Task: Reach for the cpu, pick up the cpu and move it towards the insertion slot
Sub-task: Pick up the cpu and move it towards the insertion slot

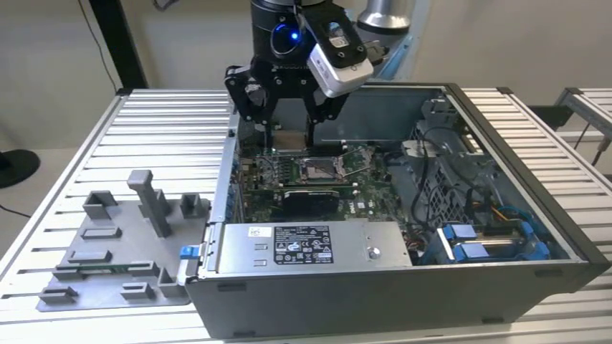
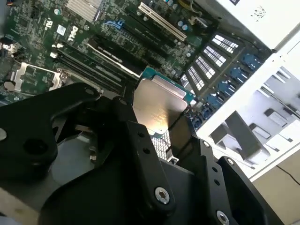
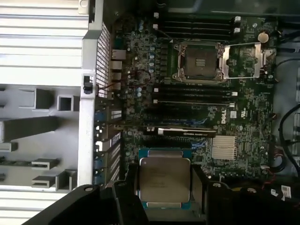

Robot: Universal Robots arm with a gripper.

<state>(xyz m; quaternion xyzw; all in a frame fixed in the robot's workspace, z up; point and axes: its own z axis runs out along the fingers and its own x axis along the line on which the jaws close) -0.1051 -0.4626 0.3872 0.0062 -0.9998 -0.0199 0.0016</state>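
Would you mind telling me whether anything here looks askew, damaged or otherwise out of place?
Nothing stands out. The gripper holds the cpu squarely by its edges above the motherboard, inside the open computer case. The insertion slot sits open with its metal frame flipped aside. The grey fixture plate lies flat beside the case.

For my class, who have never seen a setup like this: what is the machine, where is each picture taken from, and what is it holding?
It is a robot arm with a black gripper at its end. The exterior view comes from a camera standing off the arm; both wrist views come from cameras riding on the arm, looking past its fingers. On a ribbed metal table lies an open computer case with its circuit board exposed, and beside it a grey fixture plate. The gripper is shut on the cpu, a thin square chip with a silvery face, and holds it above the board. The insertion slot, a shiny frame with a dark centre, lies open and apart from the chip.
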